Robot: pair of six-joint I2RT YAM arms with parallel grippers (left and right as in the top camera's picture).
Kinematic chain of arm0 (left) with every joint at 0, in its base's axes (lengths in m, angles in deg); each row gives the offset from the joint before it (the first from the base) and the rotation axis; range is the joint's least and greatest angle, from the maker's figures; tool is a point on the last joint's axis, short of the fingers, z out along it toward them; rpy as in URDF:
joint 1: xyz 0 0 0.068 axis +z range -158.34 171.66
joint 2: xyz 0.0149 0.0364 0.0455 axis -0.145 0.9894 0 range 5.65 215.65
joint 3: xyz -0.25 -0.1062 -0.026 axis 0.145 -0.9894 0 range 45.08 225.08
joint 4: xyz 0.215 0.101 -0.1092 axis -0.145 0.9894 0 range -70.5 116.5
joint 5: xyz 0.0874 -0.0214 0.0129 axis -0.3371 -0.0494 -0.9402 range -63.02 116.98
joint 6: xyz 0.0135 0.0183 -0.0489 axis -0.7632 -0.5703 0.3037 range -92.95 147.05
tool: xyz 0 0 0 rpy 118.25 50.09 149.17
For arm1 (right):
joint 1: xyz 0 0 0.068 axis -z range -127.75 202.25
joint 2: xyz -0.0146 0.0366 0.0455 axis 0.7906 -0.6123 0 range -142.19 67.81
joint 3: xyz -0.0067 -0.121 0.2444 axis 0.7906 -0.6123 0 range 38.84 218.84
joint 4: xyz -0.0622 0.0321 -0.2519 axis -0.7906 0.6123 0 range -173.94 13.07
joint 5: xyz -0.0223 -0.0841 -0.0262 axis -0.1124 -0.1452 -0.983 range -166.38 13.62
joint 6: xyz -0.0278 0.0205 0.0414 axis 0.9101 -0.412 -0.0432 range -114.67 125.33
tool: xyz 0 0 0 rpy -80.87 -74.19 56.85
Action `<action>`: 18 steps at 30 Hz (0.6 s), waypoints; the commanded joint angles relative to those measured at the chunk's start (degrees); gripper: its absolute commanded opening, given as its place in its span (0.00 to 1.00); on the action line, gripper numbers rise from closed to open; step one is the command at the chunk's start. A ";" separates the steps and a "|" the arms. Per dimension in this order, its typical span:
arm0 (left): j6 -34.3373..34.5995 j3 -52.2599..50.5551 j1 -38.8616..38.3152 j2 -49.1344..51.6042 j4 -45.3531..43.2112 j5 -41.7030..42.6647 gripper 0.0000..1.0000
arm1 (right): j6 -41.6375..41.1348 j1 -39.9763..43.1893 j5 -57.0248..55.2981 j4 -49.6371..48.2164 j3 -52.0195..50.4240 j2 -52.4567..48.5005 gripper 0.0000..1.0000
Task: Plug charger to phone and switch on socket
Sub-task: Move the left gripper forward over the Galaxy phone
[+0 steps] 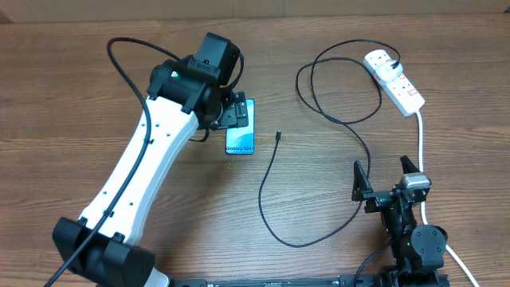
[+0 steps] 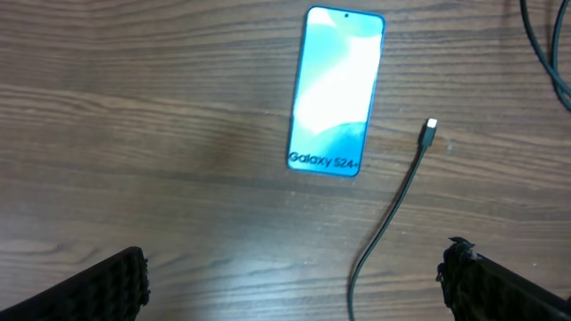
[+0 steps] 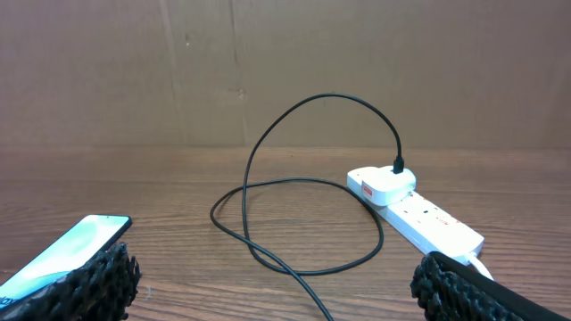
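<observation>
Overhead view puts your left gripper (image 1: 237, 114) over the top end of the phone (image 1: 240, 137), jaws spread wide and holding nothing; the left wrist view shows the lit phone lying flat between the spread fingers. Your right gripper (image 1: 386, 179) waits at the lower right, also wide apart and empty. The charger (image 1: 267, 199) has its white plug (image 1: 381, 60) already seated in the socket (image 1: 402, 88) at upper right, and its connector (image 1: 278, 135) lies just right of the phone's lower end, not touching it. I judge the step is steadying the phone, so close on its long sides and leave the bottom edge, below the small text, free for the connector. Open surface (image 1: 48, 96) sits below the phone and between the two arms, crossed only by the thin cable. Mind the cable loops near the socket, the thick white lead (image 1: 420, 135) beside your right arm, and the cardboard wall (image 3: 285, 71) behind the socket
</observation>
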 commanded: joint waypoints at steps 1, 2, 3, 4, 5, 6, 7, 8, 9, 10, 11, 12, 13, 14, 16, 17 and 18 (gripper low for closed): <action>1.22 1.64 -0.42 2.25 -1.38 1.68 1.00 | -0.20 -0.37 -0.37 -0.39 -0.59 0.55 1.00; 1.20 1.64 -0.39 3.08 -2.10 1.73 1.00 | -0.20 -0.37 -0.37 -0.39 -0.59 0.55 1.00; 0.92 1.64 -0.39 3.69 -2.69 1.53 1.00 | -0.20 -0.37 -0.37 -0.39 -0.59 0.55 1.00; 0.59 1.64 -0.39 4.37 -3.15 1.55 1.00 | -0.20 -0.37 -0.37 -0.39 -0.59 0.55 1.00; 0.55 1.64 -0.35 5.09 -3.50 1.55 0.99 | -0.20 -0.37 -0.37 -0.39 -0.59 0.55 1.00; 0.55 1.64 -0.35 5.68 -3.91 1.55 1.00 | -0.20 -0.37 -0.37 -0.39 -0.59 0.55 1.00; 0.55 1.64 -0.35 6.25 -4.37 1.55 1.00 | -0.20 -0.37 -0.37 -0.39 -0.59 0.55 1.00; 0.55 1.64 -0.35 6.95 -5.07 1.46 1.00 | -0.20 -0.37 -0.37 -0.39 -0.59 0.55 1.00; 0.55 1.64 -0.35 7.61 -5.81 1.31 1.00 | -0.20 -0.37 -0.37 -0.39 -0.59 0.55 1.00; 0.52 1.64 -0.37 8.28 -6.38 1.31 1.00 | -0.20 -0.37 -0.37 -0.39 -0.59 0.55 1.00; 0.55 1.64 -0.37 9.05 -6.93 1.33 1.00 | -0.20 -0.37 -0.37 -0.39 -0.59 0.55 1.00; 0.55 1.64 -0.37 9.64 -7.48 1.36 1.00 | -0.20 -0.37 -0.37 -0.39 -0.59 0.55 1.00; 0.52 1.64 -0.37 10.34 -7.89 1.36 1.00 | -0.20 -0.37 -0.37 -0.39 -0.59 0.55 1.00; 0.50 1.64 -0.37 10.95 -8.07 1.29 1.00 | -0.22 -0.37 -0.37 -0.39 -0.59 0.55 1.00; -0.70 1.64 -0.37 12.31 -9.29 1.38 1.00 | -0.20 -0.37 -0.37 -0.39 -0.59 0.55 1.00; -1.22 1.64 -0.35 12.92 -9.84 1.36 1.00 | -0.20 -0.37 -0.37 -0.39 -0.59 0.55 1.00; -1.73 1.64 -0.28 13.64 -10.56 1.38 1.00 | -0.20 -0.37 -0.37 -0.39 -0.59 0.55 1.00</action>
